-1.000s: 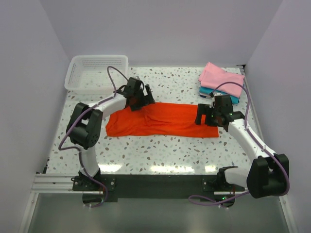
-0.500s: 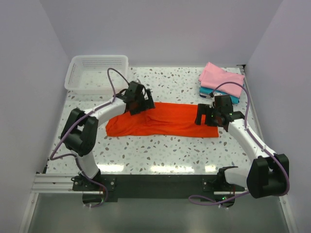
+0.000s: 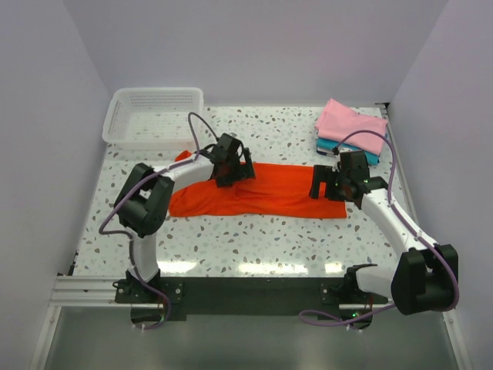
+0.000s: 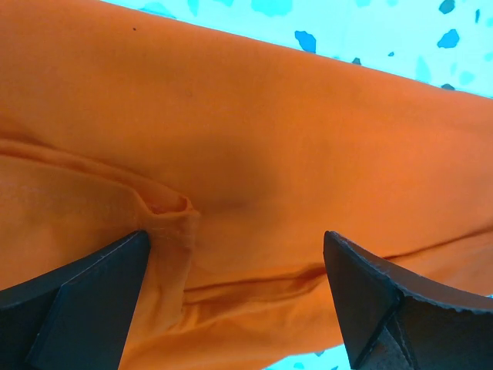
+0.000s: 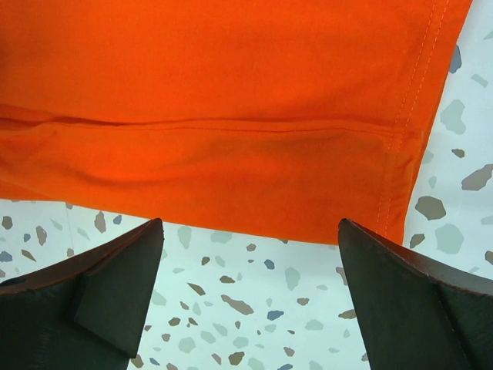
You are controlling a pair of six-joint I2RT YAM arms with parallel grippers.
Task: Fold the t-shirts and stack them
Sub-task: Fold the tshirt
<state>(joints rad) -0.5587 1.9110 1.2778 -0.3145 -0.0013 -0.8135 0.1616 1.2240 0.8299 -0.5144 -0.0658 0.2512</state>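
The orange-red t-shirt [image 3: 269, 193] lies across the middle of the table as a long band folded lengthwise. My left gripper [image 3: 243, 171] hangs open over its far edge near the middle; in the left wrist view the cloth [image 4: 269, 131] fills the frame, with a hemmed fold by the left finger [image 4: 85, 301] of that gripper [image 4: 235, 247]. My right gripper [image 3: 318, 186] stands open over the shirt's right end. In the right wrist view the gripper [image 5: 250, 231] straddles bare table just off the shirt's edge [image 5: 231, 77]. A pink t-shirt [image 3: 347, 119] lies folded on a teal one [image 3: 339, 144] at the back right.
A white mesh basket [image 3: 123, 100] stands at the back left corner. The speckled table [image 3: 254, 239] shows in front of the shirt. Purple cables loop off both arms. White walls close the table in on three sides.
My left arm has moved a little toward the front and slightly right, and down, staying near the shirt's middle. A bit of cloth now shows behind it. The right arm has not moved.
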